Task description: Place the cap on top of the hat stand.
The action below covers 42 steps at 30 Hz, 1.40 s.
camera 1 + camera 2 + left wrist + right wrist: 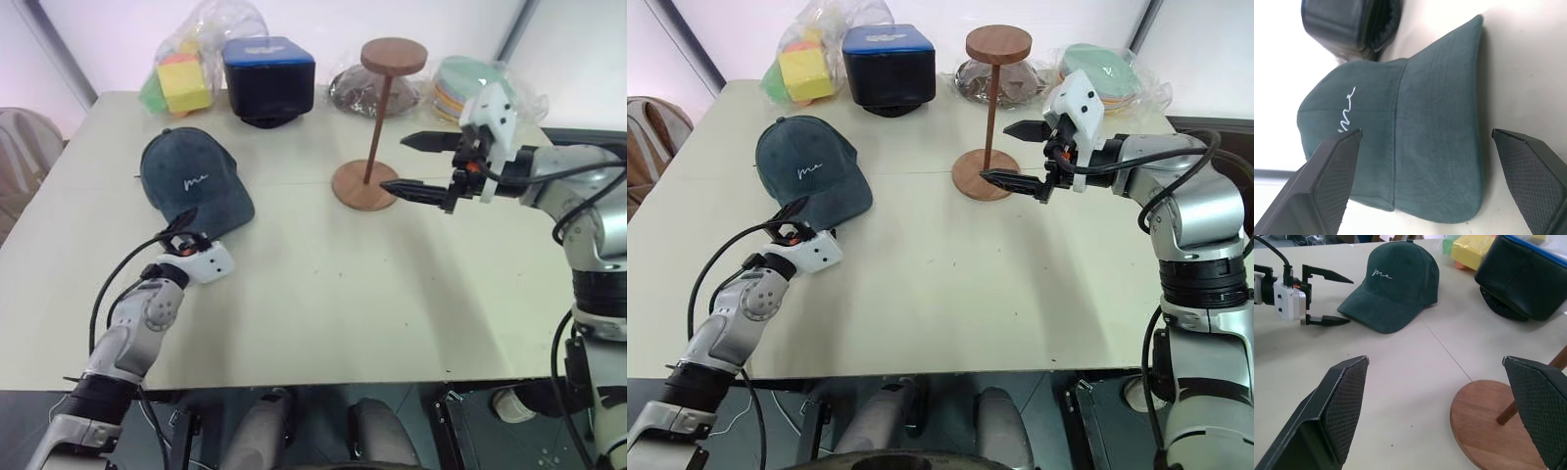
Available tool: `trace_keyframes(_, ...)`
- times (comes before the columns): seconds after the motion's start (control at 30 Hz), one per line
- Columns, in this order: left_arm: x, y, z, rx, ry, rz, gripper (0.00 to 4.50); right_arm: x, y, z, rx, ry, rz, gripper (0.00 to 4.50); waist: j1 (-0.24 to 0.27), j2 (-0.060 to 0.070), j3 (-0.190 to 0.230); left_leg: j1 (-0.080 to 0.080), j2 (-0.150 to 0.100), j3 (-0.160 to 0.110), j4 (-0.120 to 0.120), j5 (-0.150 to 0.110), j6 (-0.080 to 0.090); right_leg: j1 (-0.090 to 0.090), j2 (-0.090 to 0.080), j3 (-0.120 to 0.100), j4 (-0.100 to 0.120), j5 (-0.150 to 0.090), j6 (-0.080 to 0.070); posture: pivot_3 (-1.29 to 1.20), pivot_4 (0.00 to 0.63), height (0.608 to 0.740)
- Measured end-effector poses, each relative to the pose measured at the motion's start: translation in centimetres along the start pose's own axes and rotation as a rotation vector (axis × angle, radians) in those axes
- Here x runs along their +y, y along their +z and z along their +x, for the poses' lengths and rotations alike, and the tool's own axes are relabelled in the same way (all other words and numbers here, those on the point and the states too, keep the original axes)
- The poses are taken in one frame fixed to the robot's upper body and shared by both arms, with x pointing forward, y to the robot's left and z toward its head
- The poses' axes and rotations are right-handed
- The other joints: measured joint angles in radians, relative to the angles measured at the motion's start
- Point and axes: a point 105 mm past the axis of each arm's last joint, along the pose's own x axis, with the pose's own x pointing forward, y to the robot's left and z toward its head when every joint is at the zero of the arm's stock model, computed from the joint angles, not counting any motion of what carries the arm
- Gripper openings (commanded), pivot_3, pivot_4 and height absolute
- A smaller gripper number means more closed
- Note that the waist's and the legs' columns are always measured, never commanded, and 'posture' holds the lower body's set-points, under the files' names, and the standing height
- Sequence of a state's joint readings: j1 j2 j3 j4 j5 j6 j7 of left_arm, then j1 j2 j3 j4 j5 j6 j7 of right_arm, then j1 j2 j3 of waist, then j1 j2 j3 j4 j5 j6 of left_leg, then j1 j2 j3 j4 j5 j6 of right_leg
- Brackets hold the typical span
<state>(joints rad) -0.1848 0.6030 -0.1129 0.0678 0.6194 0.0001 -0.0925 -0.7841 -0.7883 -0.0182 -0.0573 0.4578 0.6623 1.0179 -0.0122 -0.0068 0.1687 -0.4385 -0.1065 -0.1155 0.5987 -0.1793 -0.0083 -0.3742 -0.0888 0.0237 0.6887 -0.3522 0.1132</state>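
Observation:
The dark teal cap (191, 181) lies on the table at the left, crown up, with its brim toward the table's front edge. My left gripper (1327, 297) is open right at the brim's edge. In the left wrist view the brim (1440, 147) spans the gap ahead of its two fingers, and nothing is gripped. The wooden hat stand (377, 117) stands upright mid-table, and its top disc is bare. My right gripper (411, 164) hovers open just right of the stand's base (1488, 426), holding nothing.
Along the far edge of the table (323, 313) sit a dark blue box (267, 76), a plastic bag of yellow and green blocks (181, 78), a bagged dark item (358, 93) behind the stand, and bagged coloured plates (465, 83).

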Motion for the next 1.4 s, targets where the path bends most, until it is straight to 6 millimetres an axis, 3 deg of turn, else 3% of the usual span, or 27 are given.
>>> trace_keyframes(0.53, -0.4, -1.7, -1.7, 0.128, 0.064, -0.023, 4.5, -0.1, 0.0, -0.1, 0.005, -0.003, 0.002, 4.48, -0.007, 0.005, -0.003, 0.0, 0.0, 0.001, -0.001, 0.0, 0.0, 0.0, 0.001, 0.001, 0.0, 0.0, 0.0, 0.0, 0.15, 0.74)
trace_keyframes(1.17, -0.3, -2.2, 0.8, 0.111, 0.051, -0.012, 4.5, 0.0, 0.3, -0.2, 0.002, -0.006, -0.013, 4.48, 0.001, 0.015, -0.014, 0.002, 0.0, 0.0, 0.0, 0.0, 0.0, 0.002, 0.0, 0.001, 0.0, 0.0, 0.0, 0.0, 0.15, 0.74)
trace_keyframes(1.27, -0.6, -2.2, 0.9, 0.112, 0.039, -0.01, 3.66, 0.1, 0.5, -0.2, -0.004, -0.005, -0.017, 4.5, 0.001, 0.015, -0.014, 0.002, 0.0, 0.0, 0.0, 0.0, 0.0, 0.002, 0.0, 0.001, 0.0, 0.0, 0.0, 0.0, 0.15, 0.74)
trace_keyframes(1.4, -1.2, -2.4, 0.8, 0.112, 0.015, -0.003, 1.56, -0.1, 0.5, -0.4, -0.004, -0.015, -0.016, 4.5, 0.0, 0.016, -0.014, 0.002, 0.0, 0.0, -0.001, 0.0, 0.0, 0.002, 0.0, 0.001, 0.0, 0.0, 0.0, 0.0, 0.15, 0.74)
